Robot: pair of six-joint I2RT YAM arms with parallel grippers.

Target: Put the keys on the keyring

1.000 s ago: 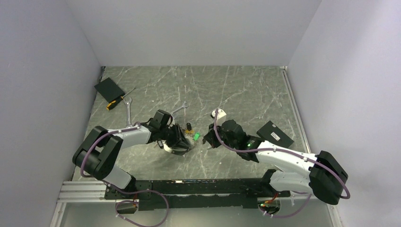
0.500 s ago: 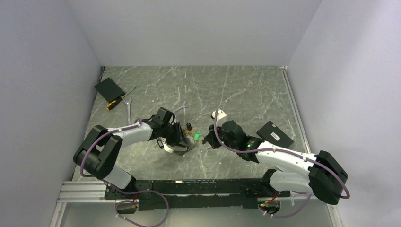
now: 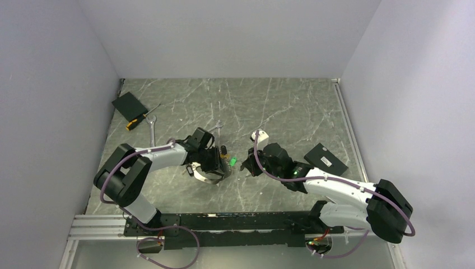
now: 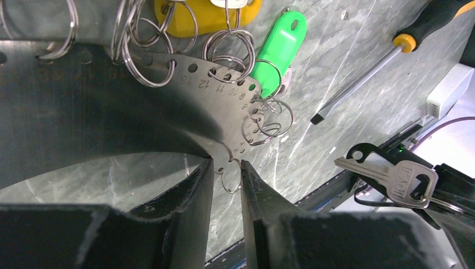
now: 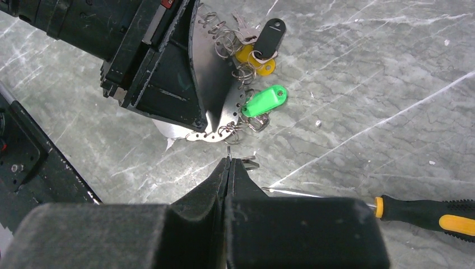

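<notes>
two black and white robot arms are meeting near the middle of a grey marble-patterned table. the left gripper is holding the keyring, a curved flat silver metal plate pierced with a row of numbered holes. its jaws are standing only a little apart and are pinching the plate's narrow end between them. many small silver wire split rings are threading through the holes. a bright green plastic key tag, a yellow plastic tag and a long black plastic tag are hanging from those rings on the far side of the plate, lying against the marble. the right gripper is facing the plate's lower edge from close by, its jaws pressing fully together on a plain silver metal key, whose blade is pointing toward the plate without touching it. an orange and black handled flat screwdriver is lying on the table just beside the right gripper
</notes>
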